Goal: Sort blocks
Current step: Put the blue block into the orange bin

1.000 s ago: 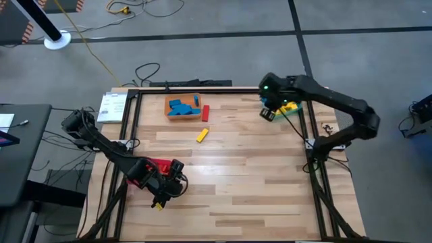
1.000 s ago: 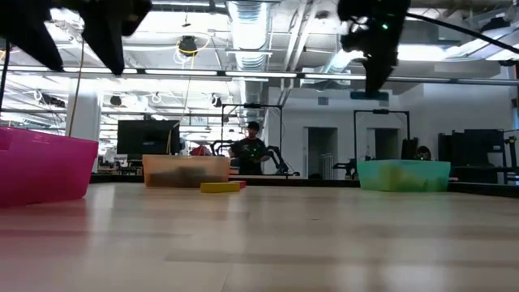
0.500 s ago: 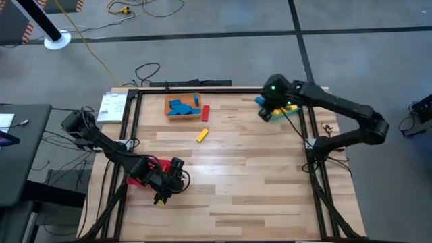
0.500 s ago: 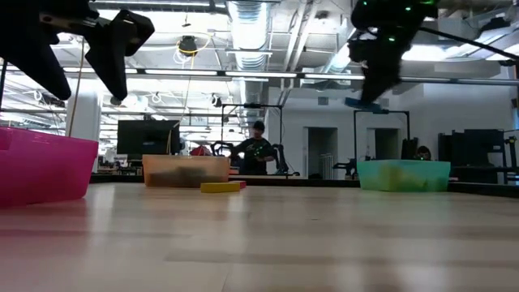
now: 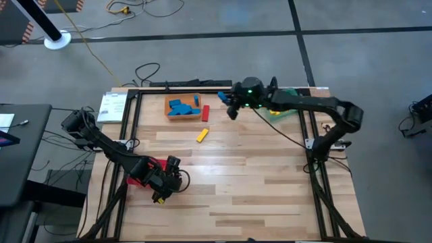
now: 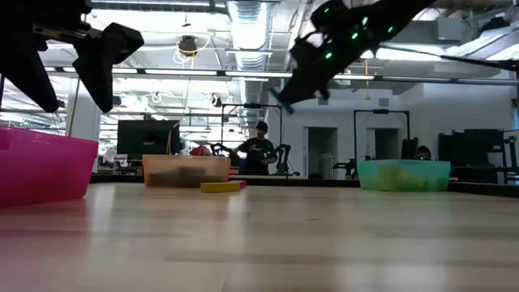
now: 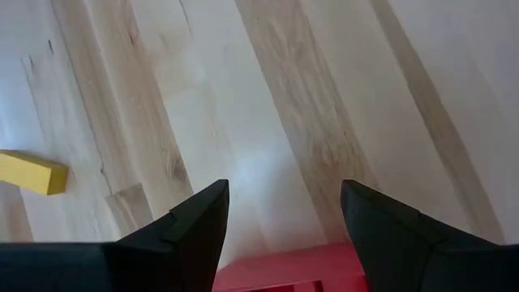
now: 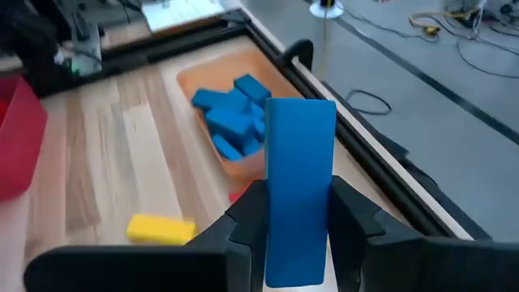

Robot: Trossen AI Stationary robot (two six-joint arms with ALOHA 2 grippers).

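Observation:
My right gripper [image 5: 230, 106] is in the air near the table's far edge, just right of the orange bin [image 5: 183, 116]. It is shut on a blue block [image 8: 300, 178]. The bin holds several blue blocks [image 8: 231, 120]. A red block [image 5: 206, 113] lies right beside the bin, and a yellow block [image 5: 202, 136] lies on the table nearer the middle. My left gripper [image 7: 284, 227] hangs open and empty over the right edge of the red bin [image 7: 284, 272] at the near left. My right gripper pinches the blue block between its two fingers [image 8: 247, 223], which press on the block's two long sides [image 8: 280, 235] at its back end. The fingers come from the table's right, slanting down. The block sticks out past the fingertips [image 6: 281, 104], lifted clear of everything.
A green bin [image 5: 287, 111] stands at the far right, partly under my right arm. The red bin [image 6: 40, 166] shows pink in the low view at the left. A white paper [image 5: 111, 106] lies at the far left corner. Bare wood covers the table's middle and near right.
My right gripper has swung from above the green bin toward the table's left along the far edge, coming close to the orange bin. It has sunk a little and tipped from pointing down to a slant. The blue block has stayed in its fingers throughout.

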